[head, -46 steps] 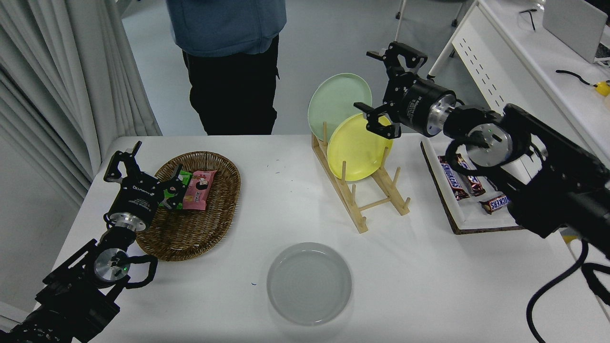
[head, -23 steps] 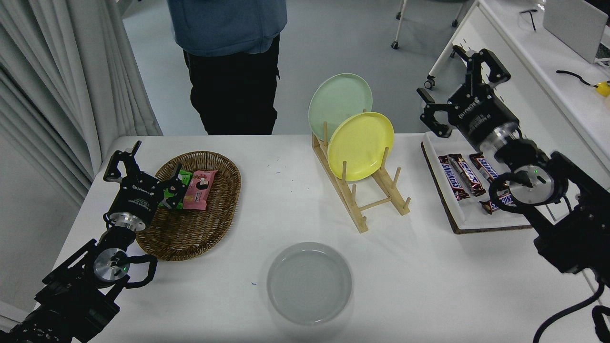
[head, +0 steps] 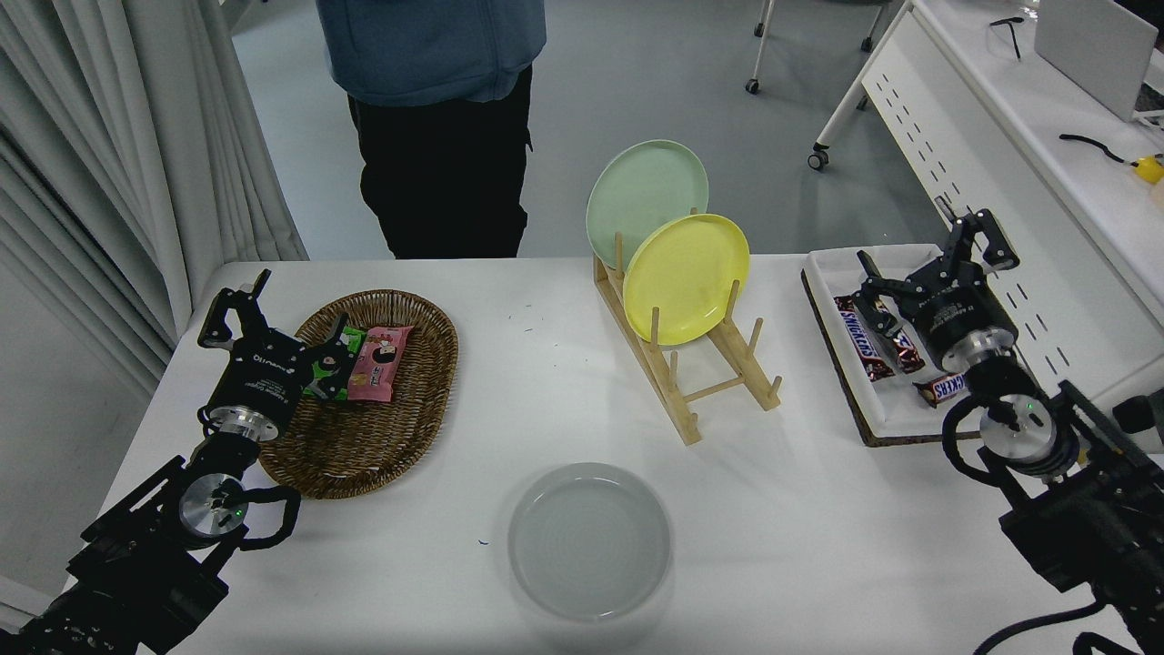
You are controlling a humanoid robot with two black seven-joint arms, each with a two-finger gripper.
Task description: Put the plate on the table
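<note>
The light grey plate (head: 589,541) lies flat on the white table (head: 509,382), near its front edge at the middle. My right gripper (head: 924,251) is open and empty. It hangs over the white tray at the table's right side, far from the plate. My left gripper (head: 298,317) is open and parked at the lower left, over the far-left part of the wicker basket.
A wooden rack (head: 693,382) holds a yellow plate (head: 687,277) and a pale green plate (head: 646,191) upright. The wicker basket (head: 364,437) holds snack packs. The tray (head: 896,420) holds chocolate bars. A person (head: 436,118) stands at the far side. A white perforated desk (head: 1000,136) is at the right.
My right arm has drawn back from beside the yellow plate, moving right and down toward me, and now hangs over the tray. The grey plate and the left arm have not moved.
</note>
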